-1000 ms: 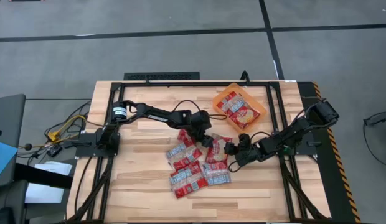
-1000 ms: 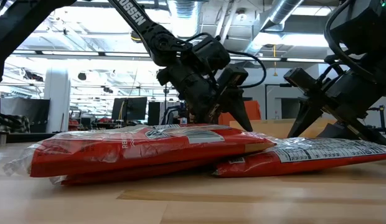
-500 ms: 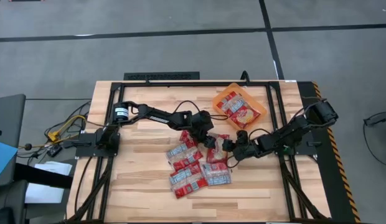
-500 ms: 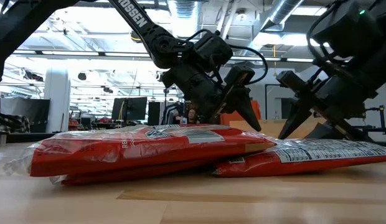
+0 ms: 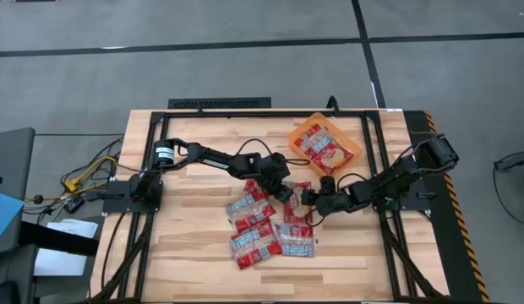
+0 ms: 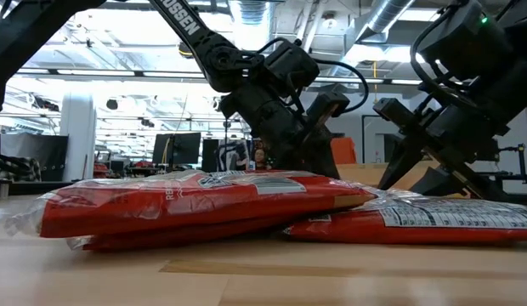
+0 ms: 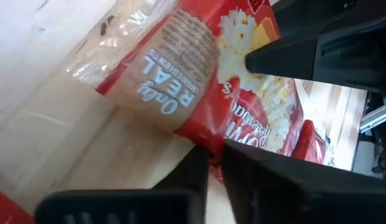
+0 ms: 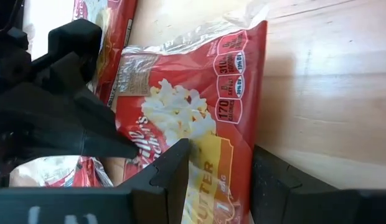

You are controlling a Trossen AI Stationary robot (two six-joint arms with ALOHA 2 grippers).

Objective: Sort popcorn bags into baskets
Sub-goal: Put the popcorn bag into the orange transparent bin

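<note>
A red popcorn bag [image 5: 297, 201] lies on the wooden tabletop [image 5: 186, 253] at the upper right of a loose cluster of popcorn bags [image 5: 260, 228], pinched at one edge by the left gripper [image 5: 289, 195], its fingers nearly closed, and straddled at the opposite edge by the spread right gripper [image 5: 313, 203]. The orange basket [image 5: 324, 145], holding two bags, sits near the tabletop's far edge. Beyond, an open hall shows monitors [image 6: 180, 150] and ceiling lights.
</note>
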